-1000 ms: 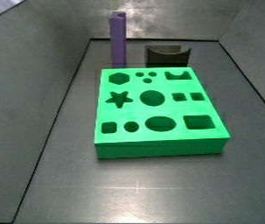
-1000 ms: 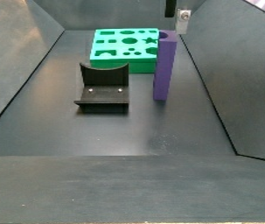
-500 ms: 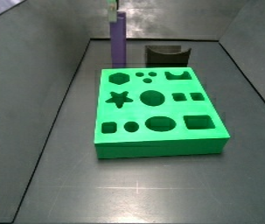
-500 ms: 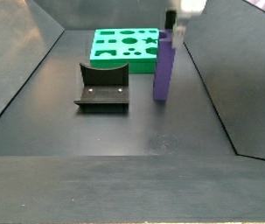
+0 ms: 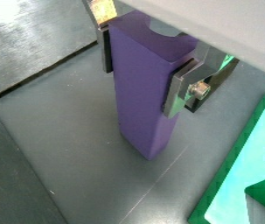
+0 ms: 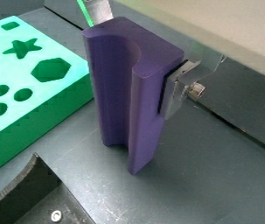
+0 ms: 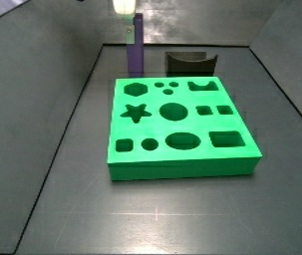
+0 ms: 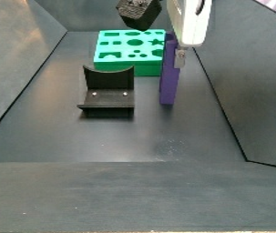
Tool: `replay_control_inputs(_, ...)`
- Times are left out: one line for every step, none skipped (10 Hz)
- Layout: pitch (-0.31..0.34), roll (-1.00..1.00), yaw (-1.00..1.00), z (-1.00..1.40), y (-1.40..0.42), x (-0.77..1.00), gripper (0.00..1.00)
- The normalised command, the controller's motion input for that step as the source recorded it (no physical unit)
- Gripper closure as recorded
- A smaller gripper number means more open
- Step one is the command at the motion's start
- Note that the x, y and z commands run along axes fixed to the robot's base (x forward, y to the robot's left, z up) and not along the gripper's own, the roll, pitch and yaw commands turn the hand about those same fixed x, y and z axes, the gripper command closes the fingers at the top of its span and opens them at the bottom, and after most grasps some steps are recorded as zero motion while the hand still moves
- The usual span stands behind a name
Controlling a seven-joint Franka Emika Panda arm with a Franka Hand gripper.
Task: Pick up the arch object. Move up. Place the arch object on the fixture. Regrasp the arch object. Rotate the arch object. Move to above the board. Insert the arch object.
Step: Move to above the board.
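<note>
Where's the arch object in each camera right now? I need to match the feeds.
Wrist view: arch object, centre, upright between the gripper fingers.
Wrist view: centre.
Side view: top, behind the board, at.
Side view: right of the fixture, at.
Shared landmark: the board.

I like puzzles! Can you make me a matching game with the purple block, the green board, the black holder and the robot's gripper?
Things:
1. arch object
2. board
3. fixture
4. gripper

States:
A. lies flat, shaped holes on top
B. stands upright on the floor
C. fingers on either side of the purple block's top
D. nothing resting on it

Pairs: 1-B, 2-A, 3-D, 4-C
</note>
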Motion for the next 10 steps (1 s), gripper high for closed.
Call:
replay_control_inputs(-0.203,-0.05,0.23,1.0,0.1,-0.06,1.0)
replay_control_inputs(-0.193,-0.05,0.22,1.0,0.1,-0.07,1.0)
replay_control_inputs(-0.132,-0.07,0.15,1.0,0.09,-0.07,1.0)
replay_control_inputs(-0.076,-0.1,0.1,1.0,0.09,-0.07,1.0)
replay_control_inputs(-0.01,-0.13,0.06,1.0,0.09,-0.06,1.0)
replay_control_inputs(0.009,-0.14,0.03,1.0,0.08,-0.06,1.0)
replay_control_inputs(0.017,-0.15,0.02,1.0,0.08,-0.06,1.0)
replay_control_inputs(0.03,-0.17,-0.01,1.0,0.08,-0.06,1.0)
replay_control_inputs(0.037,-0.17,-0.02,1.0,0.08,-0.05,1.0)
replay_control_inputs(0.048,-0.18,-0.03,1.0,0.08,-0.05,1.0)
